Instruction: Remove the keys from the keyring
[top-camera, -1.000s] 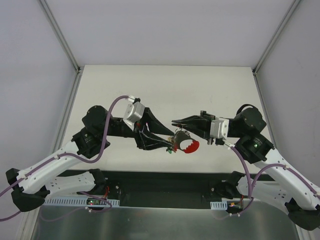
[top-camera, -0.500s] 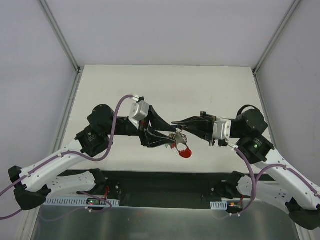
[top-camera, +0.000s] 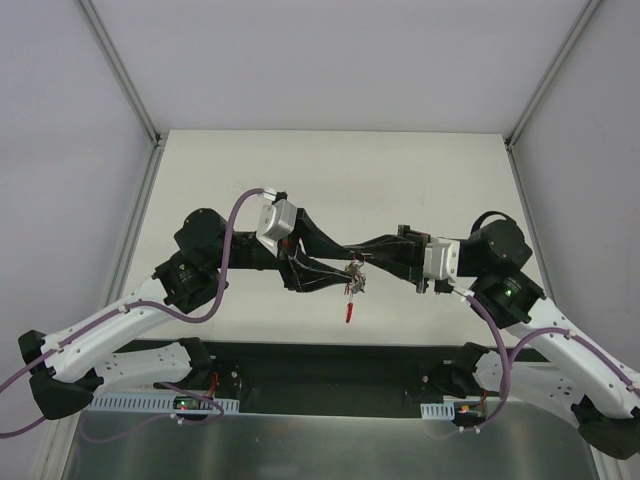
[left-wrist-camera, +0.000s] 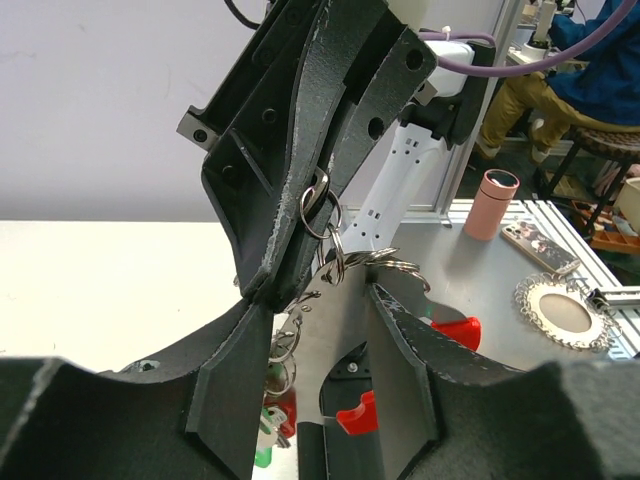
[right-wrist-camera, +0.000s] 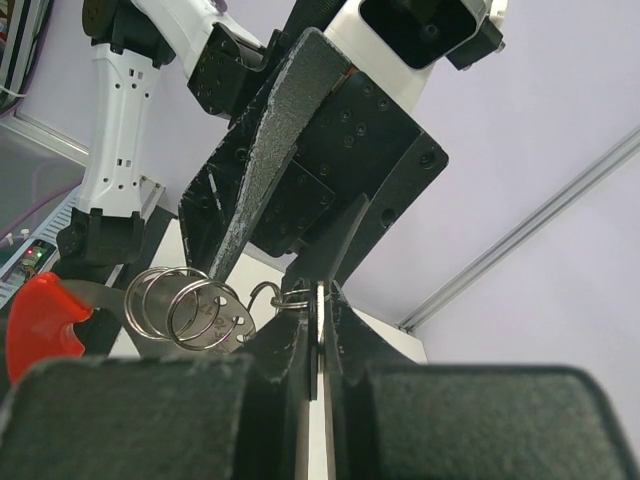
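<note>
Both grippers meet in mid-air above the front of the table. My right gripper is shut on the thin silvery keyring, which I see edge-on between its pads. More rings and a stamped metal tag hang beside it. The keys dangle below, and a red-headed one hangs lowest. My left gripper has its jaws partly apart right at the bunch. Rings lie across its tips, and I see nothing pinched between its pads. Red and green key heads show behind its left finger.
The white table lies beneath, walled by panels on metal frame posts. A metal shelf runs past its near edge. Off the table sit a pink cup, a phone and a round silvery object.
My left gripper has moved right, closer to the right gripper. The red-headed key has swung from lying face-on to hanging straight down. The right gripper's grip is unchanged.
</note>
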